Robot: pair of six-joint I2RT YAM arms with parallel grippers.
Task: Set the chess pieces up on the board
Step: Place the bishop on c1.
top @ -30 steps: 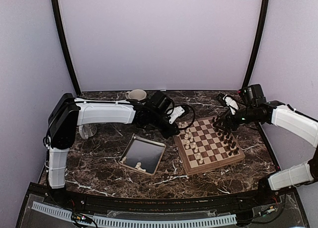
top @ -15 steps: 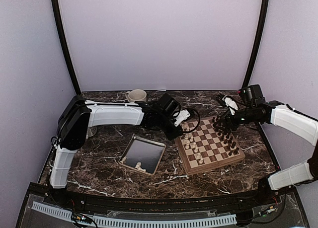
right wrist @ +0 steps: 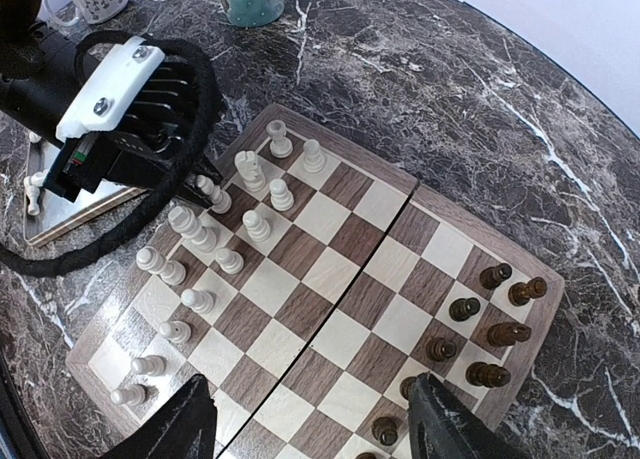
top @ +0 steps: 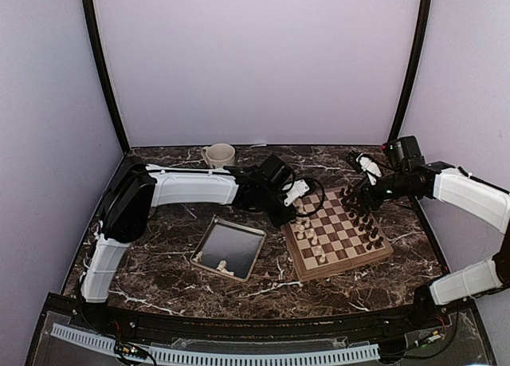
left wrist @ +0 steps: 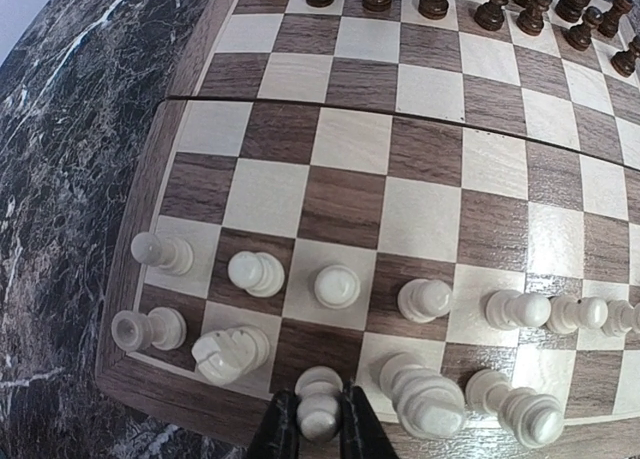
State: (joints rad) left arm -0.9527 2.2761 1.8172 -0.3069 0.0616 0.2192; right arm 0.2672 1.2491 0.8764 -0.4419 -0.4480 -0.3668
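Pinching one cream-white chess piece [left wrist: 318, 387] at the board's [left wrist: 430, 159] left edge, the left pincer [left wrist: 318, 429] is clamped on it, among the other white pieces [left wrist: 338, 285]. The right pincer [right wrist: 315, 424] hangs spread apart over the dark pieces [right wrist: 480, 329] — the board sits on the counter's [top: 159, 278] right half.

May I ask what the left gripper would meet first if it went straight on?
Probably the board: the piece in its jaws would touch the empty dark square beside the knight, though depth is unclear.
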